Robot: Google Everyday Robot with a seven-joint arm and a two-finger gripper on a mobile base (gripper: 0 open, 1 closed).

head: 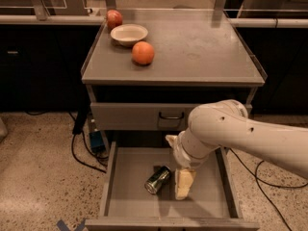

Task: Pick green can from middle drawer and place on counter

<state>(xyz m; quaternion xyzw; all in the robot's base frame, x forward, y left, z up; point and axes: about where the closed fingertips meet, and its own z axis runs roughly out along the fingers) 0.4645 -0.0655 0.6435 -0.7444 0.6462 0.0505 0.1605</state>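
A grey table (207, 47) on a cabinet fills the upper half of the view. On its far left stand a red apple (114, 19), a shallow cream bowl (129, 34) just in front of it, and an orange (143, 53) nearer the front edge, close beside the bowl. Below the top is a closed drawer front with a small black handle (171, 115).

Under that, a wide shallow grey drawer (127, 196) is pulled out over a speckled floor. A green can (158, 179) lies on its side on the drawer floor, near the middle. Its long axis runs diagonally, from near-left to far-right, and a silver end faces the near-left corner.

A bulky white arm (250, 138) reaches in from the right, crossing above the drawer's right side and hiding part of its back. Its cream tool (184, 187) points down at a slight tilt inside the drawer, just right of the can, close to it. Contact between them cannot be told, but the tool is apart.

Black cables (79, 150) trail on the floor left of the cabinet.
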